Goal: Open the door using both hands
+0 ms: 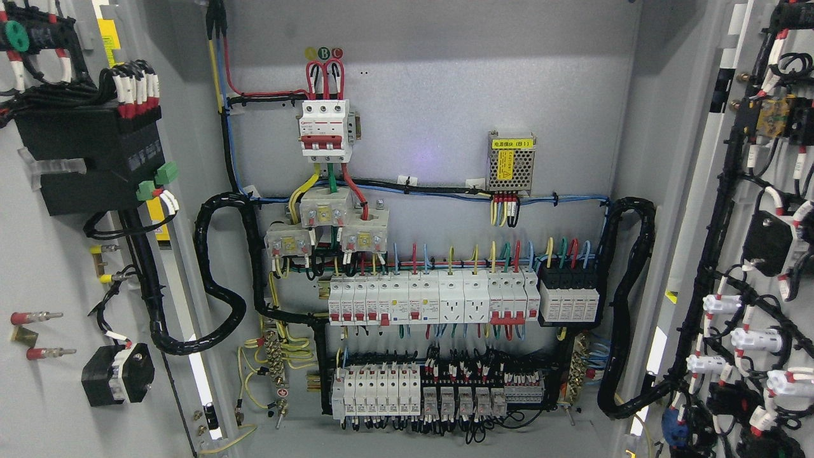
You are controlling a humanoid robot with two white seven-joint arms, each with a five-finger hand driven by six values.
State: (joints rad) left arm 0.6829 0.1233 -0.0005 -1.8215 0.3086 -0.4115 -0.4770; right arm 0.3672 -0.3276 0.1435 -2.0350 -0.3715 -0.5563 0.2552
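Doors (pixel 38 254) stand swung wide either side of upright cabinet (pixel 432 127).

Main breaker (pixel 325 129): I see it high on the grey back panel (pixel 445 95), white with a red band, red loops of wire entering its top.
Current transformers (pixel 327 226): three pale blocks just below that breaker, with yellow, green and red cables passing through them.
Power supply (pixel 510 162): a perforated metal box with a yellow label, right of centre; short wires hang from its underside.
Upper breaker row (pixel 432 302): white modules side by side across the middle, some with red levers.
Surge protector block (pixel 569 296): black and white, at that row's right end.
Lower row (pixel 420 391): white breakers, then small relays.
Black conduit (pixel 219 280): looping at my left.
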